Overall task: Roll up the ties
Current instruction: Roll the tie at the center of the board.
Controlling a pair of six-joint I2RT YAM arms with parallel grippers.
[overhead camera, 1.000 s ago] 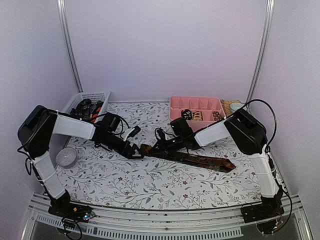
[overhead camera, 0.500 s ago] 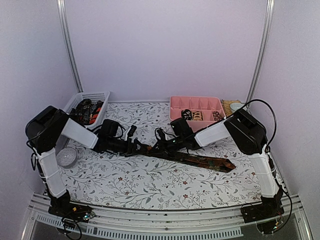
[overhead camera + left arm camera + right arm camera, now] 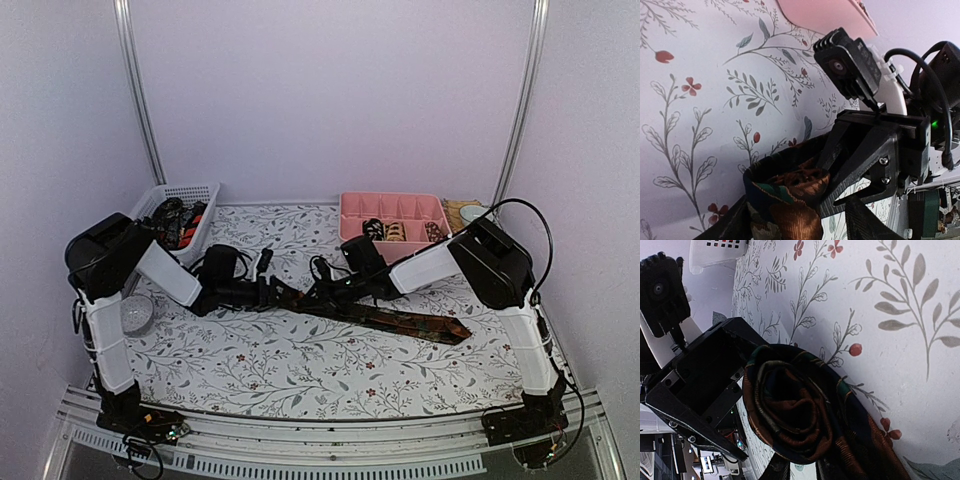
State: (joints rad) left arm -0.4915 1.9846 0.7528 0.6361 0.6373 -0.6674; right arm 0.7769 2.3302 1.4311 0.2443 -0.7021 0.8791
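Top external view: on the flowered tablecloth (image 3: 300, 375) between lilac walls (image 3: 330, 100), the right gripper (image 3: 314, 292) pinches the rolled end of the tie (image 3: 400, 320), while the left gripper (image 3: 283, 294), jaws half-open, straddles it.

The tie (image 3: 790, 405) is finely woven cloth with a soft sheen on its folds. The bench (image 3: 300, 370) carries a smooth, matt printed covering. The left end effector (image 3: 272, 293) and right end effector (image 3: 320, 292) are matt black plastic, the right with bright metal screws (image 3: 883, 161); the tray (image 3: 392, 197) is smooth pink plastic, and the basket (image 3: 188, 190) is white perforated plastic.
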